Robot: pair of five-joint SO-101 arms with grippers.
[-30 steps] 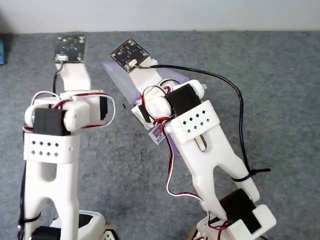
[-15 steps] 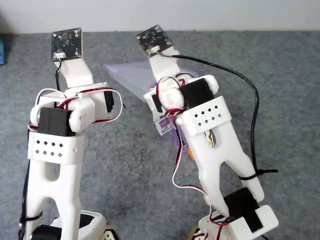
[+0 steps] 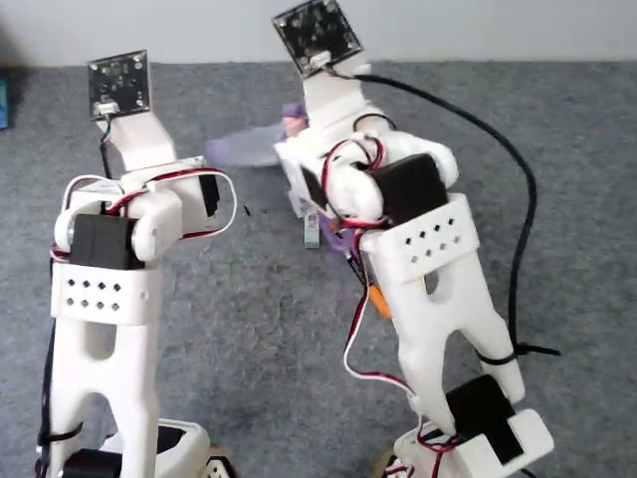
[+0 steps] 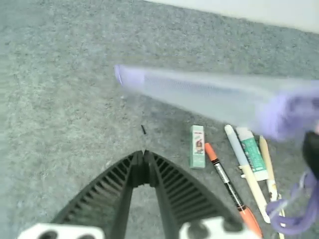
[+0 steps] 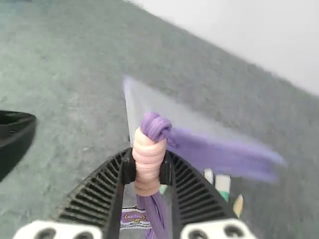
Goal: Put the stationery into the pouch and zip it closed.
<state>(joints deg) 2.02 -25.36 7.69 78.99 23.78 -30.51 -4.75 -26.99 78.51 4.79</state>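
Note:
A translucent purple pouch [image 4: 209, 97] hangs in the air, tilted, held by the pink and purple knotted pull cord [image 5: 148, 144] at its end. My right gripper [image 5: 148, 158] is shut on that cord; in the high view the pouch [image 3: 244, 149] sticks out left of the right arm. My left gripper [image 4: 144, 153] is shut on nothing, well above the carpet beside the pouch. On the carpet under the pouch lie a small green box [image 4: 198, 146], an orange pen [image 4: 229, 186], a white pen [image 4: 244, 162], a green-and-white tube [image 4: 254, 154] and a pencil [image 4: 266, 164].
Grey carpet [image 3: 557, 149] covers the table, with a pale wall behind it. A black cable [image 3: 508, 169] loops off the right arm. A loose purple cord [image 4: 294, 219] dangles near the pens. The green box [image 3: 312, 231] and orange pen [image 3: 378, 299] peek out beside the right arm.
The right arm has risen and swung back, lifting the pouch off the carpet by its cord and uncovering the stationery. The left arm has shifted slightly back.

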